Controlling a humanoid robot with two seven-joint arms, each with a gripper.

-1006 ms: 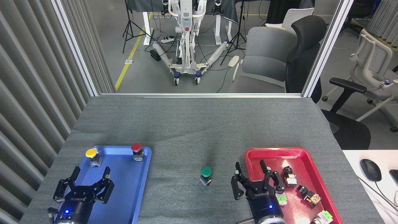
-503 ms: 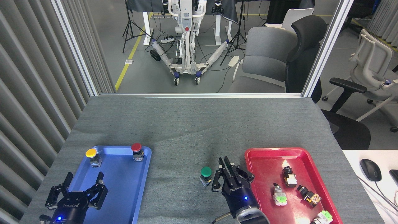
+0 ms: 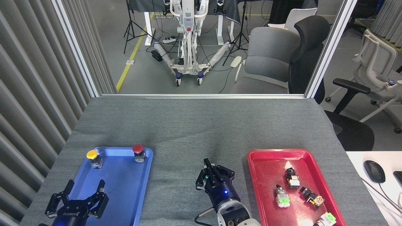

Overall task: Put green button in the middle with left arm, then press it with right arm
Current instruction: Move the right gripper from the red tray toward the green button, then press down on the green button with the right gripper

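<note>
Now, line by line:

Around: blue tray (image 3: 125, 188) on the left of the table (image 3: 194, 125) carries a yellow button (image 3: 93, 157) and a red button (image 3: 138, 151) at its far end; red tray (image 3: 267, 188) on the right holds several small switches (image 3: 293, 180); a mouse (image 3: 374, 171) lies on a white desk at the far right.

In the way: my right pincer (image 3: 209, 171) sits over the green button (image 3: 206, 177) and hides nearly all of it; only a sliver of green shows between the fingers.

Green button: on the bare grey cloth between the two trays, in the middle (image 3: 188, 150) of the table.

Right pincer: fingers drawn close together, tips pointing forward above the button.

Left pincer (image 3: 77, 201): spread wide, holding nothing, low over the near end of the blue tray.

Change: half a second ago my right pincer was just right of the button with the cap in plain sight; it has since slid left over it. The left pincer has barely shifted.

Button's axis: it is too covered to judge which way it points.
</note>
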